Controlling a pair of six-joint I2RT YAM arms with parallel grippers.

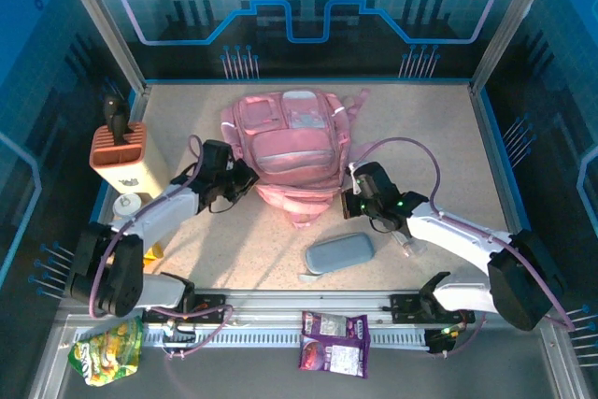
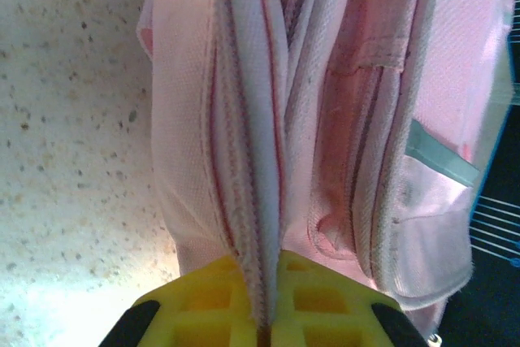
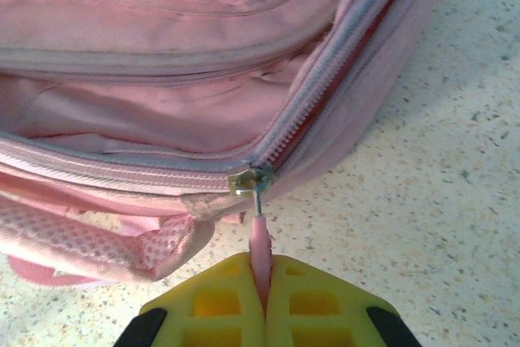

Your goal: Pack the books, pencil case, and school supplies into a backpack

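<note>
At backpack's point(image 1: 291, 151) left edge, L gripper point(image 2: 264, 318) jaws are clamped on a seam point(image 2: 256, 201). R gripper point(image 3: 262, 302) jaws pinch the zip pull point(image 3: 259, 245) at backpack's right corner. Pencil case point(image 1: 339, 253) lies apart from both.

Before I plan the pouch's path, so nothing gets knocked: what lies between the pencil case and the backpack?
Bare speckled tabletop, seen in the top view: nothing lies between the pencil case and the backpack.
</note>
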